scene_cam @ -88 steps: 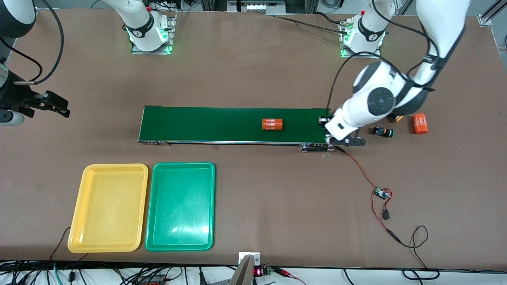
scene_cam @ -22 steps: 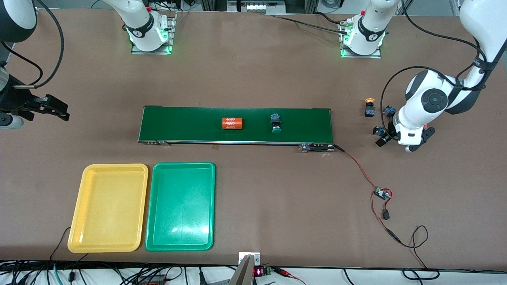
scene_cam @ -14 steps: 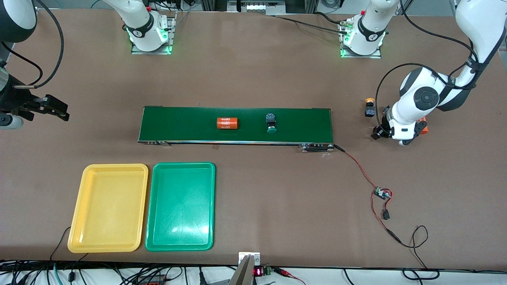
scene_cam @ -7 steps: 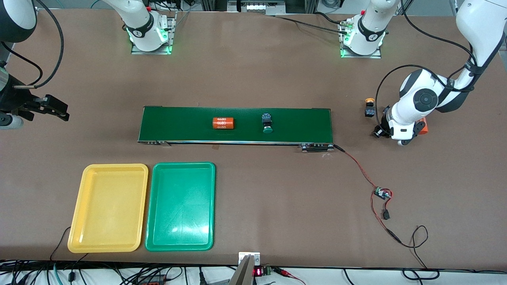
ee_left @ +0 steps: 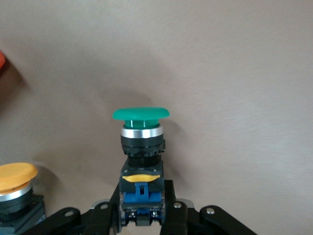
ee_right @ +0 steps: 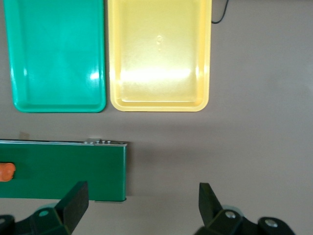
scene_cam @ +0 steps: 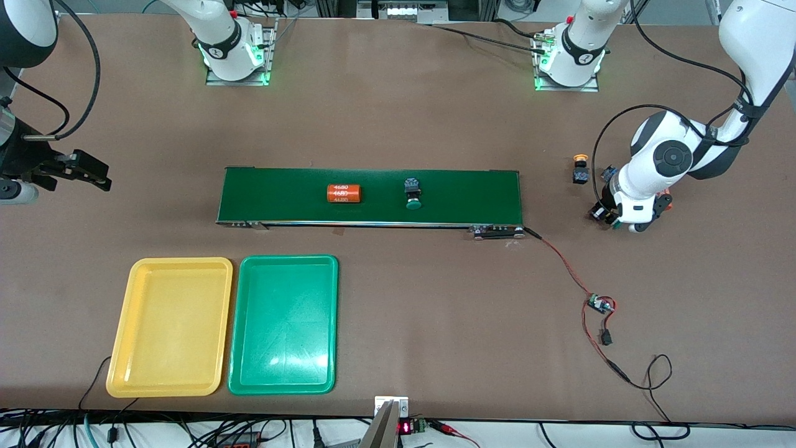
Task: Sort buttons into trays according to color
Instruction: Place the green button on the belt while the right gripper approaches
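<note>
Left gripper (ee_left: 143, 215) clamps green button (ee_left: 141, 142) — belt (scene_cam: 373, 196) near.

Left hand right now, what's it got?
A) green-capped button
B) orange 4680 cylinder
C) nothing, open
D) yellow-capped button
A: in the left wrist view the left hand is shut on the blue base of a green-capped button, while a yellow-capped button sits loose beside it on the table.

1. Your left gripper (ee_left: 143, 215) has its jaws clamped on the blue base of a green-capped button (ee_left: 141, 147).
2. The button's green cap points away from the wrist.
3. A yellow-capped button (ee_left: 14, 188) sits close beside it on the bench (ee_left: 234, 73).
4. An orange edge (ee_left: 2, 59) shows at the frame border.
</note>
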Available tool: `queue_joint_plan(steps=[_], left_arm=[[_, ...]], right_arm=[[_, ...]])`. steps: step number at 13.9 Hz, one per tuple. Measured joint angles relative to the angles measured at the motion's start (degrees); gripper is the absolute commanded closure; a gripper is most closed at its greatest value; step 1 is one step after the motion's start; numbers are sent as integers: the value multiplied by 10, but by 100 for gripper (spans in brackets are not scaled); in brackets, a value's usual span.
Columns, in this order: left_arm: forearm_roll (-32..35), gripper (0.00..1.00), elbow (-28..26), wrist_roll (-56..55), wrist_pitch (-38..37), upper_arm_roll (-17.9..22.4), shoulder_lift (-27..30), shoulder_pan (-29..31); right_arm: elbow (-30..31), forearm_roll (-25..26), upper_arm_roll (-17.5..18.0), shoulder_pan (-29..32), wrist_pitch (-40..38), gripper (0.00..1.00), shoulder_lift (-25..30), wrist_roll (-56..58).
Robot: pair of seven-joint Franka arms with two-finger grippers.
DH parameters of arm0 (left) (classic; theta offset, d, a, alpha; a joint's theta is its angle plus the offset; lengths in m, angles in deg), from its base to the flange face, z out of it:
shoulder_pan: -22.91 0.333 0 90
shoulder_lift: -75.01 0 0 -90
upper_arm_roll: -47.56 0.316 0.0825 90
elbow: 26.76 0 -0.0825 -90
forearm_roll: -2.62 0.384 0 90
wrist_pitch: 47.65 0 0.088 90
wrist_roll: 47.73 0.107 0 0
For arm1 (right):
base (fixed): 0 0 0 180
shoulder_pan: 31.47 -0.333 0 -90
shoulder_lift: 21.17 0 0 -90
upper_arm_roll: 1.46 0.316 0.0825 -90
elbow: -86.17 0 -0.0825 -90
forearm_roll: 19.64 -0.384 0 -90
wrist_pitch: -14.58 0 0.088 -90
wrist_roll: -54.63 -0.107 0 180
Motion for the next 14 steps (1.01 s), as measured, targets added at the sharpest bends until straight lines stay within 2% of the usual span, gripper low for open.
queue_joint_plan(steps=[3,6,8,14], left_arm=[[0,74,12,0,-27,-46,16,0],[0,74,51,1,-128,-118,24,-7],[0,74,72,6,-169,-155,25,-26],[0,73,103,88,-174,-169,1,-131]], right_arm=[[0,-6,0,1,15,0,-12,0],[0,-28,0,2,46,0,-28,-1],[0,-38,0,8,66,0,-41,-1],[0,-41,-1,14,67,0,-50,-1]])
